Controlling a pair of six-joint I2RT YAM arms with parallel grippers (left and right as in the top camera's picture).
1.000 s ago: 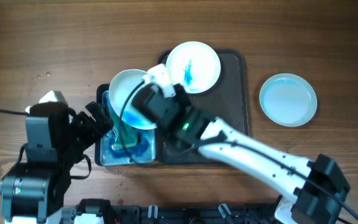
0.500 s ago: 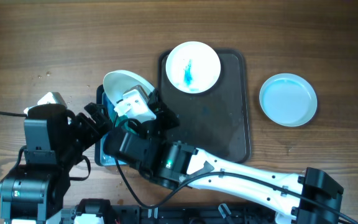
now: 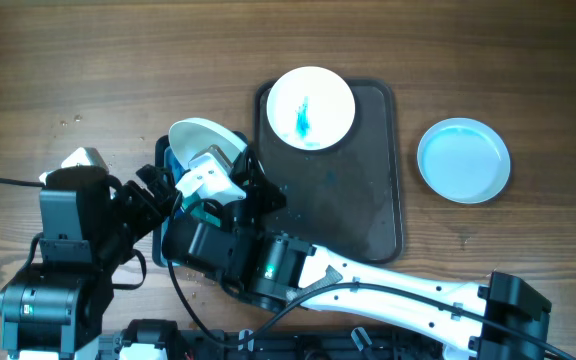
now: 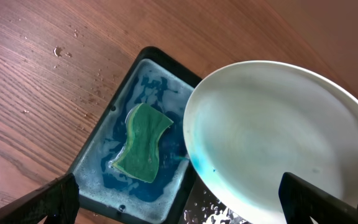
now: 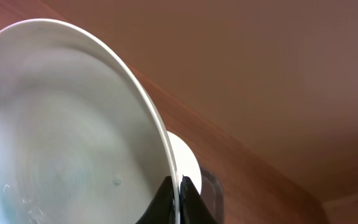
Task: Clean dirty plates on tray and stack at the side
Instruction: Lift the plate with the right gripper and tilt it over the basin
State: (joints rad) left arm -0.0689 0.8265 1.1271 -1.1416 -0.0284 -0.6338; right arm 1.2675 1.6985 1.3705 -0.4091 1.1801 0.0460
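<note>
Roughly a third done, by my reading. One plate (image 3: pixel 464 160) lies alone on the desk to the right of the tray (image 3: pixel 368 200), with only a pale blue film on it, so it looks washed and would start the stack. A second plate (image 4: pixel 272 137) is tilted up over the basin (image 4: pixel 120 124) off the tray's left edge. The right jaws are clamped on its rim. It is mostly white, with a faint blue wash and drops near the low rim, so I take it to be mid-clean. The third plate (image 3: pixel 311 107) sits flat at the tray's far left corner with a bright blue smear across its centre. It has yet to be cleaned, and nothing is stacked so far.

The left jaws stand wide apart above the basin, holding nothing. The plates are round, glossy and shallow-rimmed. The tray is matt and dark with rounded corners and wet specks. A soft green sponge (image 4: pixel 143 143), wavy-edged, lies in foamy blue water. The desk (image 3: pixel 88 60) is grained wood, spotted with drops.
</note>
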